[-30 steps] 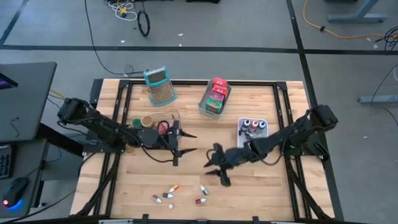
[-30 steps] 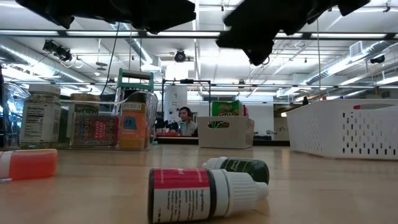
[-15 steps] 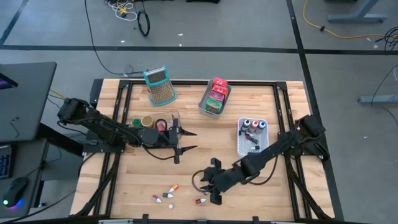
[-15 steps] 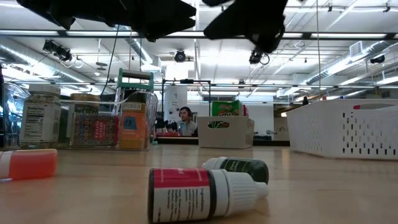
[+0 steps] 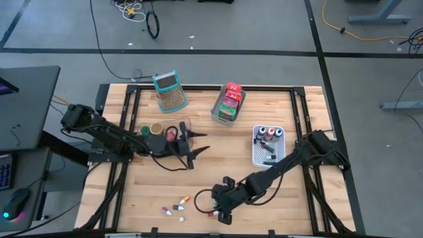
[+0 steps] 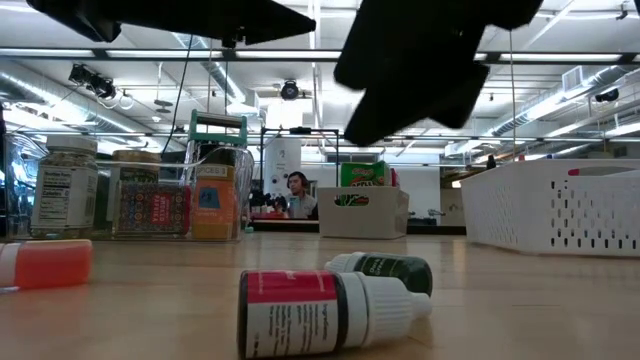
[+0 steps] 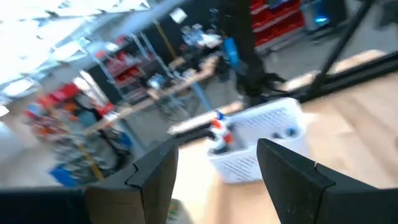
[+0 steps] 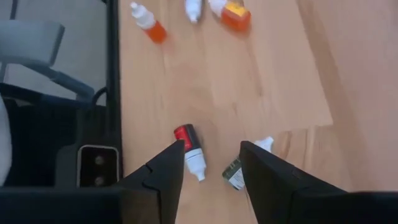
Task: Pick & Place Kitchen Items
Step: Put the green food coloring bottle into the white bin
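Note:
Several small bottles lie on their sides near the table's front edge. Among them are a red-labelled bottle (image 8: 188, 149) (image 6: 320, 310), a dark green one (image 8: 235, 174) (image 6: 385, 270) and orange ones (image 5: 180, 205). My right gripper (image 5: 216, 203) (image 8: 211, 177) hangs open over the red-labelled and green bottles, tilted down. It touches neither. My left gripper (image 5: 202, 143) (image 7: 214, 177) stands open and level above the table's middle, with nothing between its fingers.
A white basket (image 5: 269, 151) holding upright bottles stands at the right. A grey bin (image 5: 228, 106) with red and green packets is at the back. A teal-handled grater (image 5: 170, 91) lies at the back left, and jars (image 5: 152, 129) stand under the left arm.
My right gripper has swung from the table's middle toward the near edge and left. It has sunk a little and rolled, and now hangs over the red-labelled and green bottles. My left gripper has rolled where it stands.

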Controlling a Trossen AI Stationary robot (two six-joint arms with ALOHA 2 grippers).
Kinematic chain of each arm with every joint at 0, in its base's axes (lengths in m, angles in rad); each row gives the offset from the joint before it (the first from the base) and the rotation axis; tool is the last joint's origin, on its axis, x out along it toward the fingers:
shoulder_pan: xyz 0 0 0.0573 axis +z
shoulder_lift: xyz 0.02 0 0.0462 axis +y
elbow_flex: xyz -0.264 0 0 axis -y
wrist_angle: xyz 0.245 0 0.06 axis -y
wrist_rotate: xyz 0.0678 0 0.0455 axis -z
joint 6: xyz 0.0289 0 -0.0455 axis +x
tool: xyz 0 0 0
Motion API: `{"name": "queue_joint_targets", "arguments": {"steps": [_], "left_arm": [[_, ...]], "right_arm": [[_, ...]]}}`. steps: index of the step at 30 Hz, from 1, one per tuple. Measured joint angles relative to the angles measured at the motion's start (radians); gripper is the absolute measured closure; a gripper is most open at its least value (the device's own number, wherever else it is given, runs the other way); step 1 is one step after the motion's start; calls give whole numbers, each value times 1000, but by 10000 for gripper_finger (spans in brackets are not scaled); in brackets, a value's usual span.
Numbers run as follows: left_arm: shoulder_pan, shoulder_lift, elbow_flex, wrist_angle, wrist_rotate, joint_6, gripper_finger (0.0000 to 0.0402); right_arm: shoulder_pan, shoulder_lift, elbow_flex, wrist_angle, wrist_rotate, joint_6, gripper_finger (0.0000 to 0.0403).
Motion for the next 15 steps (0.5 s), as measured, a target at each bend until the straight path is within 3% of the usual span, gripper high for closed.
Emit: {"name": "queue_joint_targets", "arguments": {"steps": [4, 9, 15], "left_arm": [[-1, 0, 25, 16, -63, 81, 174], [-27, 0, 78, 18, -103, 71, 174], [-82, -4, 98, 21, -106, 149, 174]], "right_arm": [[0, 26, 1, 0, 43, 44, 206], [3, 70, 1, 5, 75, 101, 171], [25, 132, 1, 9, 117, 135, 171]]}}
